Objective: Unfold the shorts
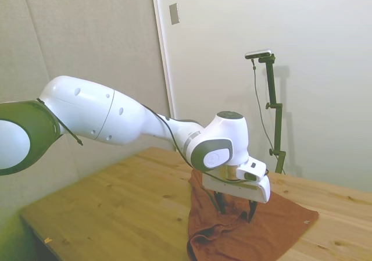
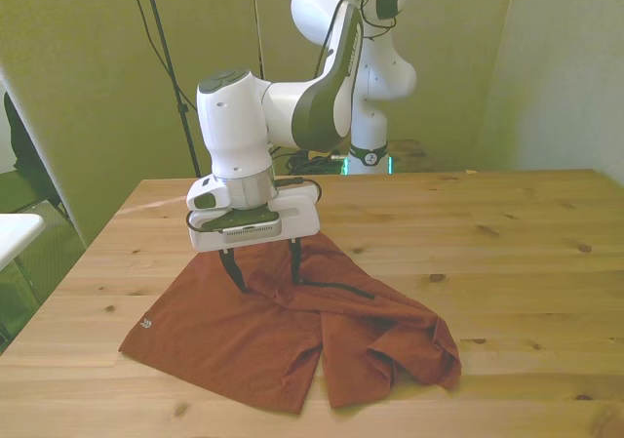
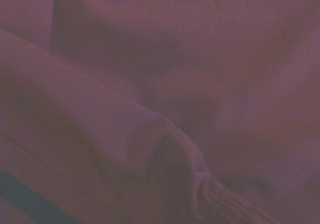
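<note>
The shorts lie on the wooden table close to its near edge, one leg spread flat toward 9 o'clock in the front view and the other bunched and folded over toward 4 o'clock. The gripper stands over the waistband region with its fingers spread apart, tips touching or almost touching the cloth; nothing is pinched yet. To do this step well, I think it should close on one layer only, near the folded edge, then lift low and pull toward 4 o'clock. The wrist view shows only blurred fabric, so the layers are difficult to separate, and the drawstring is only partly visible.
</note>
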